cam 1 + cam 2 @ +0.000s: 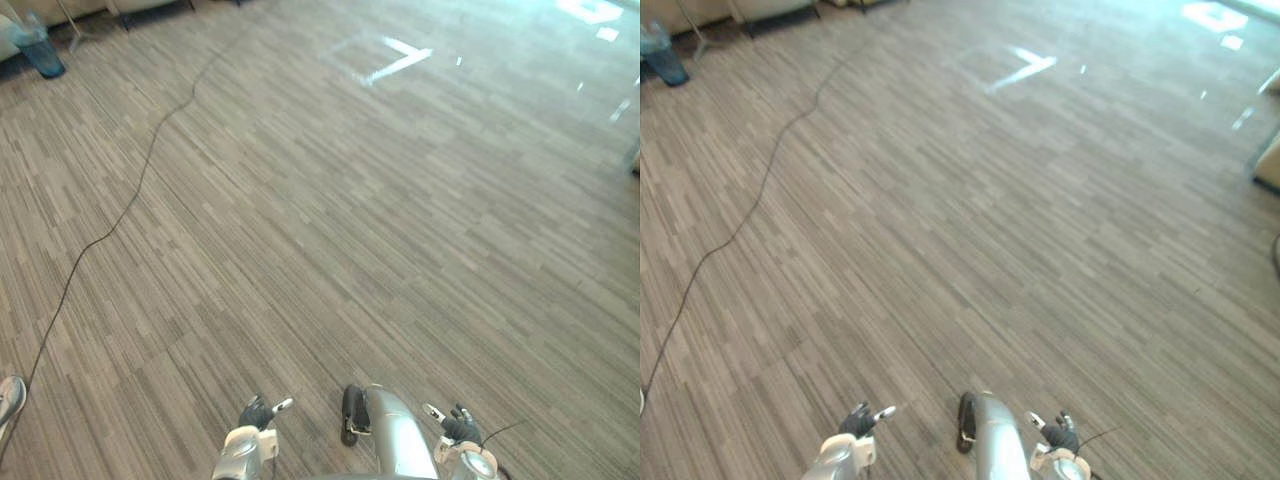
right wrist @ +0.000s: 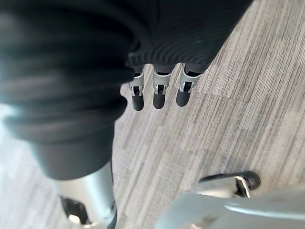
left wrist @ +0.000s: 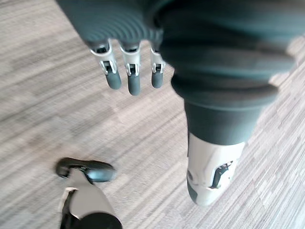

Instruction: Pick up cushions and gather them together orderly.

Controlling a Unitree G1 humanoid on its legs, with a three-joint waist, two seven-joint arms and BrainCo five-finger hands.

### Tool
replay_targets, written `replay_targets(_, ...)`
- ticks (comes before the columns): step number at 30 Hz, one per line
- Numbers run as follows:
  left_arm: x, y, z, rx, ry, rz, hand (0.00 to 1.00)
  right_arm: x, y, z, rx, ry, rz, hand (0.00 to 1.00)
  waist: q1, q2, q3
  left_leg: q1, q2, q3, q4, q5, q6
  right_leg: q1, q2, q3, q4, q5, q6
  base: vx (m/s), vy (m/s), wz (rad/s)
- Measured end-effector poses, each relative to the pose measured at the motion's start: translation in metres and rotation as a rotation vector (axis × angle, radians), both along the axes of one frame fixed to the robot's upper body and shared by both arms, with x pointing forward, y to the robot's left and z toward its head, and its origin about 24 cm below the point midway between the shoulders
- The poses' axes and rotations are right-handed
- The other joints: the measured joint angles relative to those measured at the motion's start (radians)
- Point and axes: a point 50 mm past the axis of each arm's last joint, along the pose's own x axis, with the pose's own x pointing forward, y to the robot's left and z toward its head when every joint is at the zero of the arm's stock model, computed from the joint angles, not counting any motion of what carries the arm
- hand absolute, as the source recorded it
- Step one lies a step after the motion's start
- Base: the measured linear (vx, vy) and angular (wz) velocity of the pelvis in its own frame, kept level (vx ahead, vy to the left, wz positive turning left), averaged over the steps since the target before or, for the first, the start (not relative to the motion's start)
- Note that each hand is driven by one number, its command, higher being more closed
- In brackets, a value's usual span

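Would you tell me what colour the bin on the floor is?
The bin is blue; the left eye view shows it best.

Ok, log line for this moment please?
left hand: open, empty | right hand: open, empty | both above carpet floor | pickup: not yet begun

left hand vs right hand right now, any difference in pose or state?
The left hand sits at the head view's lower left, the right hand at its lower right. The left's silver finger juts toward the robot's right, the right's toward its left. Shared: both open, fingers straight, holding nothing, above the striped grey floor.
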Motion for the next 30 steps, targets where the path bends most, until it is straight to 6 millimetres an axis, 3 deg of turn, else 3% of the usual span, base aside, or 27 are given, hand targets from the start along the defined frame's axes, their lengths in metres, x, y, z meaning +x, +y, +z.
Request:
replay_targets(2,-0.002,0.003,0.002,0.008,-0.021,0.017,0.00,0.004,0.011,0.000,0.012,-0.004,0.054,0.00,0.016,-0.006,0.005,-0.136,0.049,-0.013,0.326,-0.037,-0.003,0.130,0.037,0.035,-0.093,-0.007,-0.011,0.43,-0.164,-0.65)
replay_targets(5,-0.008,0.006,0.002,0.012,-0.024,0.031,0.00,0.006,0.019,-0.001,0.023,-0.004,0.091,0.00,0.032,-0.017,0.012,-0.283,0.053,0.012,0.393,-0.115,0.055,0.265,0.058,0.115,-0.178,-0.043,-0.032,0.36,-0.035,-0.84)
replay_targets(8,-0.004,0.010,0.008,0.018,-0.069,0.056,0.00,0.004,0.017,-0.001,0.021,0.004,0.086,0.00,0.059,-0.013,0.008,-0.441,0.017,0.010,0.201,-0.179,0.078,0.368,0.060,0.218,-0.253,-0.064,-0.014,0.48,0.143,-1.04)
replay_targets(9,-0.003,0.010,0.009,0.021,-0.081,0.058,0.00,0.000,0.016,-0.003,0.022,0.015,0.075,0.00,0.068,-0.020,0.008,-0.467,-0.019,0.000,0.042,-0.177,0.078,0.408,0.041,0.256,-0.277,-0.067,0.002,0.60,0.217,-0.86)
replay_targets(11,-0.002,0.010,0.010,0.023,-0.094,0.054,0.00,-0.005,0.011,-0.006,0.022,0.039,0.047,0.00,0.067,-0.027,0.004,-0.514,-0.100,-0.066,-0.263,-0.123,0.057,0.487,-0.002,0.305,-0.349,-0.083,0.030,0.63,0.270,-0.79)
replay_targets(12,-0.001,0.008,0.010,0.021,-0.098,0.050,0.00,-0.008,0.009,-0.007,0.019,0.054,0.038,0.00,0.067,-0.023,-0.002,-0.534,-0.116,-0.093,-0.328,-0.095,0.052,0.505,-0.006,0.323,-0.377,-0.082,0.044,0.52,0.284,-0.89)
replay_targets(13,-0.001,0.009,0.010,0.024,-0.099,0.044,0.00,-0.015,0.010,-0.012,0.027,0.092,0.038,0.00,0.077,-0.021,-0.009,-0.561,-0.124,-0.132,-0.359,0.010,0.055,0.536,-0.016,0.363,-0.400,-0.091,0.073,0.68,0.399,-1.02)
replay_targets(14,-0.002,0.013,0.010,0.038,-0.093,0.039,0.00,-0.017,0.017,-0.015,0.048,0.112,0.045,0.00,0.085,-0.047,-0.031,-0.545,-0.155,-0.139,-0.347,0.047,0.095,0.547,-0.048,0.408,-0.380,-0.096,0.083,0.71,0.393,-0.85)
replay_targets(15,-0.002,0.018,0.009,0.050,-0.086,0.035,0.00,-0.017,0.023,-0.015,0.063,0.110,0.049,0.00,0.067,-0.074,-0.051,-0.539,-0.170,-0.120,-0.343,0.025,0.109,0.525,-0.072,0.421,-0.343,-0.080,0.104,0.84,0.453,-0.55)
replay_targets(16,-0.006,0.021,0.007,0.057,-0.069,0.033,0.00,-0.022,0.030,-0.017,0.086,0.118,0.042,0.00,0.060,-0.095,-0.058,-0.523,-0.181,-0.108,-0.297,-0.021,0.134,0.481,-0.086,0.453,-0.236,-0.041,0.163,0.82,0.406,-0.39)
replay_targets(18,-0.007,0.026,0.006,0.073,-0.059,0.033,0.00,-0.022,0.034,-0.018,0.095,0.117,0.048,0.00,0.065,-0.130,-0.056,-0.427,-0.206,-0.057,-0.298,-0.092,0.152,0.408,-0.090,0.496,0.031,0.060,0.242,0.66,0.307,-0.64)
replay_targets(19,-0.011,0.027,0.004,0.081,-0.036,0.023,0.00,-0.016,0.034,-0.016,0.089,0.102,0.066,0.00,0.059,-0.118,-0.047,-0.336,-0.212,-0.037,-0.330,-0.135,0.157,0.322,-0.087,0.490,0.238,0.156,0.342,0.58,0.239,-0.73)
replay_targets(21,-0.019,0.027,-0.001,0.086,0.004,0.013,0.00,-0.009,0.033,-0.014,0.067,0.084,0.119,0.00,0.052,-0.104,-0.040,-0.199,-0.213,-0.010,-0.393,-0.152,0.163,0.202,-0.088,0.420,0.437,0.098,0.277,0.52,0.210,-0.74)
replay_targets(22,-0.021,0.026,-0.003,0.089,0.018,0.007,0.00,-0.004,0.026,-0.011,0.036,0.072,0.147,0.00,0.052,-0.078,-0.033,-0.110,-0.204,0.000,-0.455,-0.153,0.164,0.127,-0.083,0.341,0.467,0.049,0.210,0.50,0.188,-0.63)
replay_targets(24,-0.024,0.026,-0.005,0.101,0.040,-0.024,0.00,0.005,0.020,-0.007,0.005,0.050,0.172,0.00,0.042,-0.054,-0.019,-0.016,-0.181,0.022,-0.512,-0.153,0.164,0.024,-0.062,0.214,0.393,-0.016,0.146,0.60,0.134,-0.46)
replay_targets(26,-0.022,0.028,-0.005,0.112,0.046,-0.043,0.00,0.012,0.019,-0.004,-0.005,0.026,0.176,0.00,0.028,-0.054,-0.016,0.028,-0.168,0.034,-0.515,-0.153,0.164,-0.065,-0.048,0.125,0.234,-0.024,0.128,0.53,-0.038,-0.12)
replay_targets(27,-0.023,0.028,-0.006,0.120,0.054,-0.060,0.00,0.017,0.016,-0.002,-0.015,0.015,0.186,0.00,0.013,-0.053,-0.015,0.061,-0.163,0.031,-0.523,-0.153,0.164,-0.104,-0.027,0.088,0.033,0.035,0.110,0.58,-0.128,0.14)
replay_targets(28,-0.024,0.029,-0.006,0.124,0.060,-0.071,0.00,0.016,0.014,-0.003,-0.024,0.025,0.197,0.00,0.005,-0.061,-0.016,0.098,-0.179,0.016,-0.543,-0.154,0.162,-0.104,-0.014,0.076,-0.172,0.147,0.100,0.47,-0.110,0.20)
replay_targets(29,-0.024,0.029,-0.006,0.125,0.063,-0.073,0.00,0.014,0.012,-0.003,-0.026,0.033,0.200,0.00,0.001,-0.066,-0.013,0.115,-0.189,0.003,-0.549,-0.155,0.162,-0.105,-0.013,0.082,-0.229,0.232,0.087,0.62,-0.123,0.18)
replay_targets(30,-0.027,0.019,-0.010,0.096,0.087,-0.074,0.00,0.013,0.000,-0.002,-0.054,0.038,0.191,0.00,-0.006,-0.015,-0.008,0.158,-0.158,-0.031,-0.560,-0.148,0.135,-0.091,0.011,0.071,-0.186,0.305,0.025,0.60,-0.106,0.02)
